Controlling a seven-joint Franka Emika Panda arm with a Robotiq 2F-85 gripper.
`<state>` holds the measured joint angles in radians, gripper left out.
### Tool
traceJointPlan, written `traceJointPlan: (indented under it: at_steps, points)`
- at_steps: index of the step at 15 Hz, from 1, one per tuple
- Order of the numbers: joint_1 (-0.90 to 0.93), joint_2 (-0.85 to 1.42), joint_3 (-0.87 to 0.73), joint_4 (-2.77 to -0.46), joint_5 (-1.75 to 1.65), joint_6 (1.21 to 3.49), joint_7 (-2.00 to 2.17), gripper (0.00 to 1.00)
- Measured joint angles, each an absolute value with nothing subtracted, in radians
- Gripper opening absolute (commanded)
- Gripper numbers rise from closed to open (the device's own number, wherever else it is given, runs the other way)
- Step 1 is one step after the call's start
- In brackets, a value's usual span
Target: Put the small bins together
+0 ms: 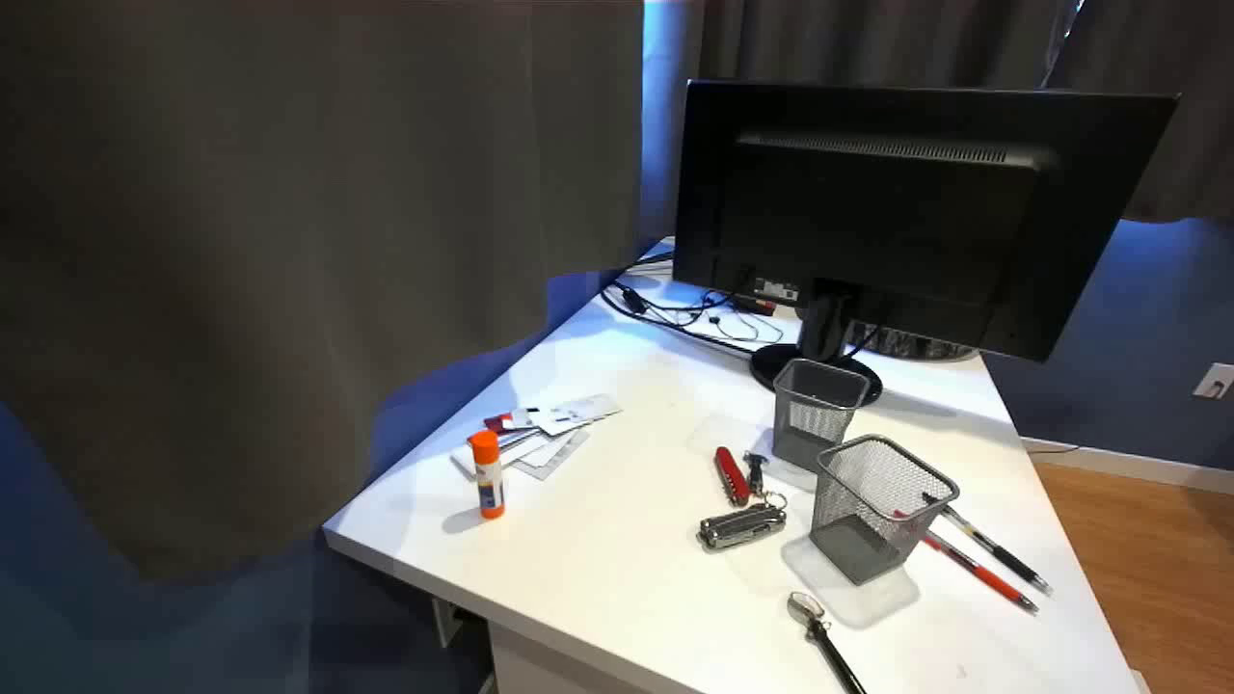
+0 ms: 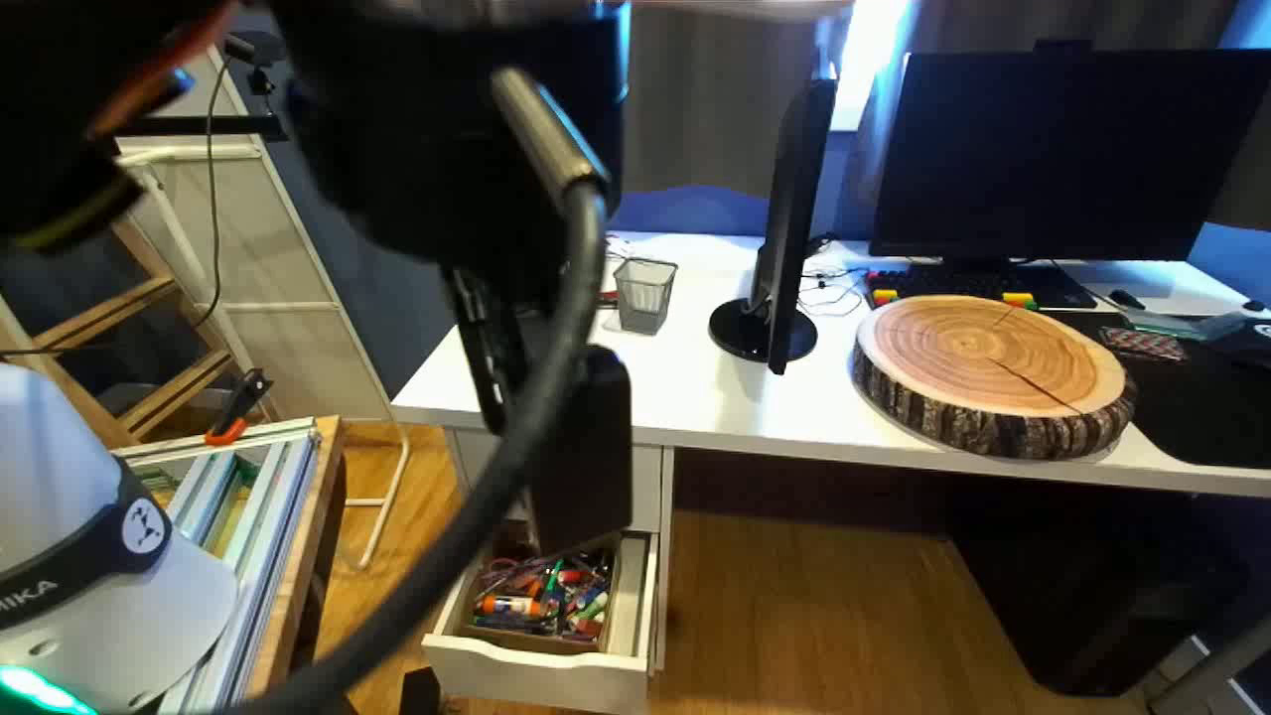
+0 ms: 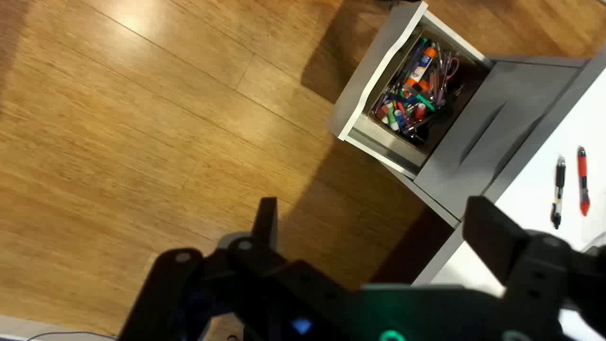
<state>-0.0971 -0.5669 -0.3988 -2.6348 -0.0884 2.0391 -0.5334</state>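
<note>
Two small square tapered mesh bins stand upright on the white desk. The nearer see-through grey bin (image 1: 863,511) and the darker grey bin (image 1: 810,424) by the monitor foot are close together in an exterior view, one partly overlapping the other in the picture. In an exterior view one bin (image 2: 643,298) shows left of the monitor; the arm hides the other. My gripper (image 3: 372,203) is open with nothing between its fingers in the wrist view, over the floor and the desk edge. No bin shows clearly there. The arm is blurred and close in an exterior view (image 2: 556,397).
The large black monitor (image 1: 887,222) stands behind the bins. A red pocket knife (image 1: 731,476), a multitool (image 1: 742,526), a red pen (image 1: 983,573) and a glue stick (image 1: 490,482) lie or stand on the desk. An open drawer (image 3: 378,90) juts out below the desk.
</note>
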Motion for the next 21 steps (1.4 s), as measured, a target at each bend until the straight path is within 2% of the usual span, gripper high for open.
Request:
traceJointPlan:
  at_steps: [13,16,21]
  points:
    - [-0.093,-0.567,-0.380,-2.637,-0.082,2.039,-0.538,1.00]
    - [-0.029,-0.567,-0.308,-2.652,-0.062,2.039,-0.552,1.00]
    - [0.175,-0.566,-0.140,-2.696,0.045,2.039,-0.555,1.00]
